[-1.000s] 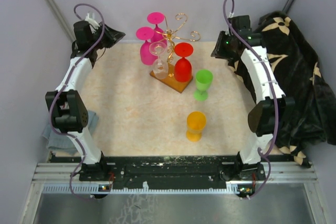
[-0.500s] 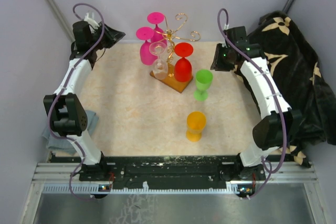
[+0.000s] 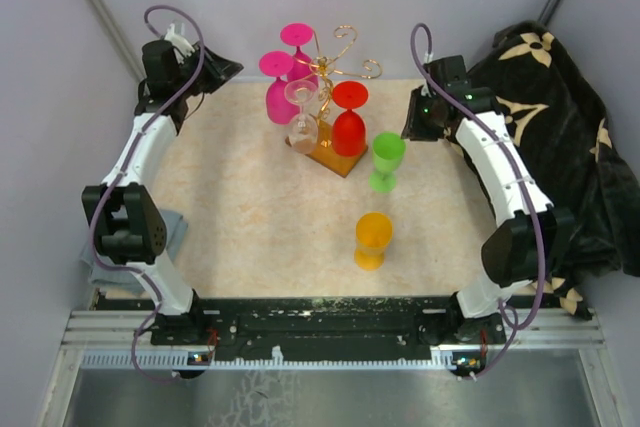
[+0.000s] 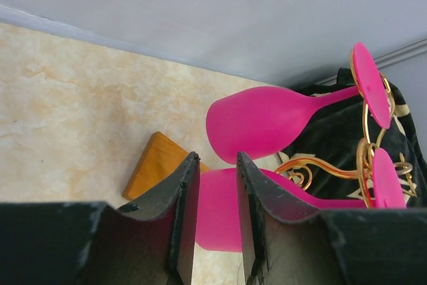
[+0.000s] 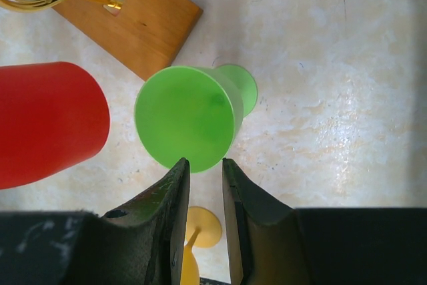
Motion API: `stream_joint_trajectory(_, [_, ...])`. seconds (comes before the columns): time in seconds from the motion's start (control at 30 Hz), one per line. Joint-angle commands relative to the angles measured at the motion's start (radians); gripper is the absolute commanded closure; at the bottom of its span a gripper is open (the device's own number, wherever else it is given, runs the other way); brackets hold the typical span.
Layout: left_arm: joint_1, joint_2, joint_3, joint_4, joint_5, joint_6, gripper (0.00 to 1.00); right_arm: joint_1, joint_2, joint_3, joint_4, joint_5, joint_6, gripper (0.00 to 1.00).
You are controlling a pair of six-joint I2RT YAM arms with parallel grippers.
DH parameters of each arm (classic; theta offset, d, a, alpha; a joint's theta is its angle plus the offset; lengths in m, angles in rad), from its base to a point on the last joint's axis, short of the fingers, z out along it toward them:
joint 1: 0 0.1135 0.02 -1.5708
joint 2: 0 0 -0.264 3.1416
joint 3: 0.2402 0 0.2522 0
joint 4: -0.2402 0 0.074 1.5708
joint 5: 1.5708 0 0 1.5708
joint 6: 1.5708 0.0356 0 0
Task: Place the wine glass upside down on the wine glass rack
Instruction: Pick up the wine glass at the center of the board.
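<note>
The wine glass rack (image 3: 345, 52) stands at the back middle on its wooden base (image 3: 335, 159). Two pink glasses (image 3: 283, 87), a clear one (image 3: 303, 117) and a red one (image 3: 348, 125) hang on it upside down. A green wine glass (image 3: 386, 160) and an orange one (image 3: 373, 239) stand upright on the table. My right gripper (image 3: 415, 117) hovers just right of the green glass (image 5: 183, 117); its jaws (image 5: 204, 162) are open and empty. My left gripper (image 3: 215, 69) sits at the back left, open and empty (image 4: 217, 158), facing the pink glasses (image 4: 260, 121).
A dark patterned cloth (image 3: 560, 127) is heaped along the right side. A grey cloth (image 3: 100, 257) lies by the left arm. Walls close in the back and both sides. The red glass (image 5: 47, 121) hangs left of the green one.
My right arm has moved toward the front of the table, bringing its gripper closer to the green glass. The left arm has barely shifted. No glass has moved.
</note>
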Motion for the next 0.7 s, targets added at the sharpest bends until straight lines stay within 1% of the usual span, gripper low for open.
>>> stream_joint_trajectory(0.0, [-0.006, -0.074, -0.022, 0.003, -0.005, 0.028, 0.65, 0.004, 0.017, -0.002, 0.027, 0.022, -0.025, 0.73])
stream_joint_trajectory(0.3, [-0.006, -0.112, -0.058, 0.006, -0.012, 0.040, 0.64, 0.003, 0.105, -0.009, 0.035, 0.019, -0.037, 0.73])
stream_joint_trajectory(0.57, [-0.005, -0.118, -0.079, 0.022, -0.001, 0.032, 0.64, 0.005, 0.139, -0.026, 0.037, 0.035, -0.048, 0.72])
stream_joint_trajectory(0.67, [-0.004, -0.117, -0.082, 0.028, 0.003, 0.026, 0.63, 0.006, 0.146, -0.036, 0.040, 0.038, -0.048, 0.74])
